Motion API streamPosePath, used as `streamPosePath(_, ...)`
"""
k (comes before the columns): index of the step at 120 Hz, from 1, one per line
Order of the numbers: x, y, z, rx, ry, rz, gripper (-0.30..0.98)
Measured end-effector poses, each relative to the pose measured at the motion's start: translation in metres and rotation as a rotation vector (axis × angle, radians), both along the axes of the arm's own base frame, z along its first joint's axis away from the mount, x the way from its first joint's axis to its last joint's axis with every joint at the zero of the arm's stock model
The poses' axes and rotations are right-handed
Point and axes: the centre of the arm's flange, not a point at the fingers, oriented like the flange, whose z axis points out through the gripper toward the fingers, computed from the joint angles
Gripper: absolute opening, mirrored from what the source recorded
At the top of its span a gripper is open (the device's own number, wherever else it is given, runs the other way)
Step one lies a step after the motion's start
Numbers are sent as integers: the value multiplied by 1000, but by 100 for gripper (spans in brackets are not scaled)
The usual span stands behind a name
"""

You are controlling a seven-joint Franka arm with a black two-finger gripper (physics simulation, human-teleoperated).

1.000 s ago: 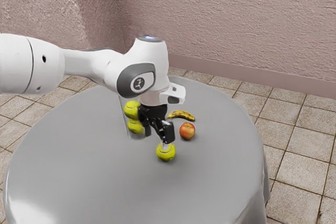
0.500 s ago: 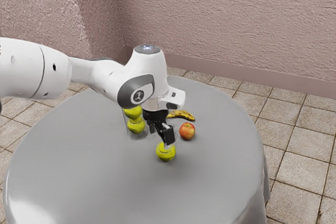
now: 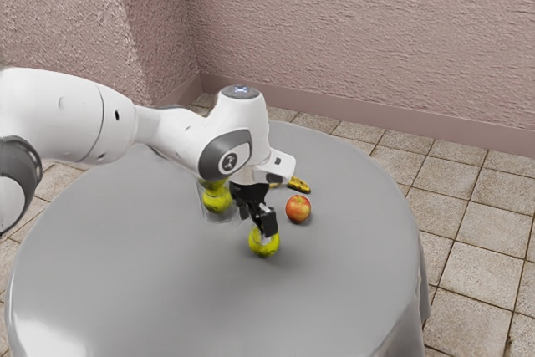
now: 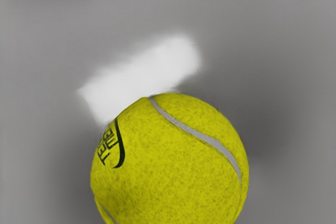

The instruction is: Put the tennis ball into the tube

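1. Your pincer (image 3: 257,230) has come down lower over the loose tennis ball (image 3: 264,251) since the earlier frames, and the arm (image 3: 71,119) has dropped with it; the ball hasn't shifted.
2. You have the pincer open, its fingers apart, with one on the ball's near side; as far as I can judge, it has no grip yet.
3. Your tennis ball rests on the worktop (image 3: 167,273), nearer than the apple (image 3: 298,209) and a little to its left in the exterior view. The banana (image 3: 299,185) lies on the far side of the apple.
4. You'll find the clear tube (image 3: 207,212) farther off, to the exterior view's left of the ball, with a lower ball (image 3: 217,200) and an upper ball (image 3: 213,183) inside; its top is hidden.
5. So far, you have the reach nearly done, I'd say. Still left for you: close on the ball, lift it, carry it over the tube's mouth, lower it in and let go
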Motion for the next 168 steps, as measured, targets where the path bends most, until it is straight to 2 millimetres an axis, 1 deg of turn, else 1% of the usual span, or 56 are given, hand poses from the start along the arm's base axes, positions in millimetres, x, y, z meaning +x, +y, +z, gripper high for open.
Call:
streamPosePath(7,8,-2,-1,-3,1,-4,69)
streamPosePath(14,11,-2,-4,-6,9,-3,69)
streamPosePath(24,11,1,-13,-14,31,8,69)
streamPosePath(38,13,1,-31,-20,60,11,69)
streamPosePath(55,19,-2,-41,-23,70,3,69)
streamPosePath(86,20,-2,-56,-24,88,-8,68)
streamPosePath(104,21,-3,-57,-27,83,-13,62)
streamPosePath(128,22,-3,-57,-29,81,-18,46)
streamPosePath(146,22,-3,-61,-25,84,-19,40)
streamPosePath(154,23,-3,-56,-25,77,-19,38)
streamPosePath(168,25,-3,-37,-28,51,-20,34)
